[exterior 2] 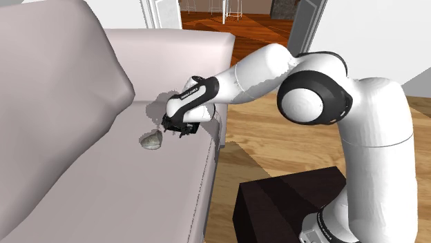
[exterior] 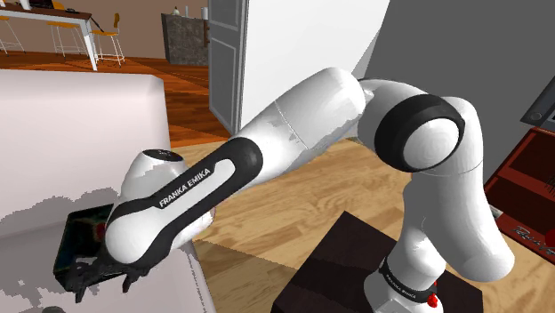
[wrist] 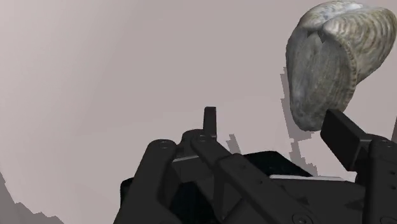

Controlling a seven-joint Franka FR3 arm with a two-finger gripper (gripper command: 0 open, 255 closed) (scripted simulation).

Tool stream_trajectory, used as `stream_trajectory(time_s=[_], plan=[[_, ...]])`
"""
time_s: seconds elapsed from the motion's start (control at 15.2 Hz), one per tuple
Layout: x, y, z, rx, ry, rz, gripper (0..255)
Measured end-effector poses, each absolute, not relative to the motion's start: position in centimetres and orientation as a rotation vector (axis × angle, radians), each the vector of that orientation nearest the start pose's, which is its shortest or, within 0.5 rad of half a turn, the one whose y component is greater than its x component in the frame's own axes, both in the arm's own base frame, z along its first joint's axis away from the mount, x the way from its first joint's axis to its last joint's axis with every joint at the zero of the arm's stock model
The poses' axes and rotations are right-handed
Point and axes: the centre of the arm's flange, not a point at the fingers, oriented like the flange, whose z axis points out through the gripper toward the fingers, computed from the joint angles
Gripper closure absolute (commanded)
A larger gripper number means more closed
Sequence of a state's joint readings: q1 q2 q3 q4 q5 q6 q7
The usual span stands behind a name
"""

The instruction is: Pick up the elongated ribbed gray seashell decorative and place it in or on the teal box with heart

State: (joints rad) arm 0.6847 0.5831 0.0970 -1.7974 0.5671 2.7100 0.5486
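Note:
A ribbed grey seashell [exterior 2: 150, 141] lies on the pale sofa seat [exterior 2: 103, 186]. My black gripper [exterior 2: 168, 128] hovers close beside it, toward the second exterior view's right and slightly higher. From the wrist, the seashell [wrist: 334, 60] sits just past one fingertip [wrist: 347, 135], off to the side of the gap. The gripper [wrist: 278, 130] is open and its fingers touch nothing. In the shoulder view the gripper [exterior: 102, 277] hangs at the near edge of a dark open box [exterior: 76, 233] resting on the sofa, and the arm covers part of that box.
The sofa's backrest [exterior 2: 48, 90] rises at the second exterior view's left and its arm [exterior 2: 173, 45] closes the far end. The seat's edge [exterior 2: 213, 166] drops to a wood floor [exterior 2: 276, 152]. My dark stand [exterior: 356, 276] is beside the sofa.

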Motion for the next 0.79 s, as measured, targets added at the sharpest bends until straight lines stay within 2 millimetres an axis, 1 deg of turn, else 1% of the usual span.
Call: stream_trajectory(time_s=[0.13,0.2,0.26,0.33,0.4,0.46,0.66,0.79], plan=[[46.9,46.6,23.5,-2.447,0.484,-0.098,0],[44.3,47.1,21.7,-2.369,0.526,-0.127,0],[42.1,47.1,20.0,-2.293,0.596,-0.171,0],[40.2,47.7,19.3,-2.215,0.653,-0.235,0],[39.6,47.8,19.8,-2.152,0.693,-0.286,0],[39.4,48.1,20.0,-2.110,0.720,-0.307,0],[40.0,49.0,19.7,-2.070,0.747,-0.324,0],[40.3,49.5,19.1,-2.065,0.750,-0.326,0]])
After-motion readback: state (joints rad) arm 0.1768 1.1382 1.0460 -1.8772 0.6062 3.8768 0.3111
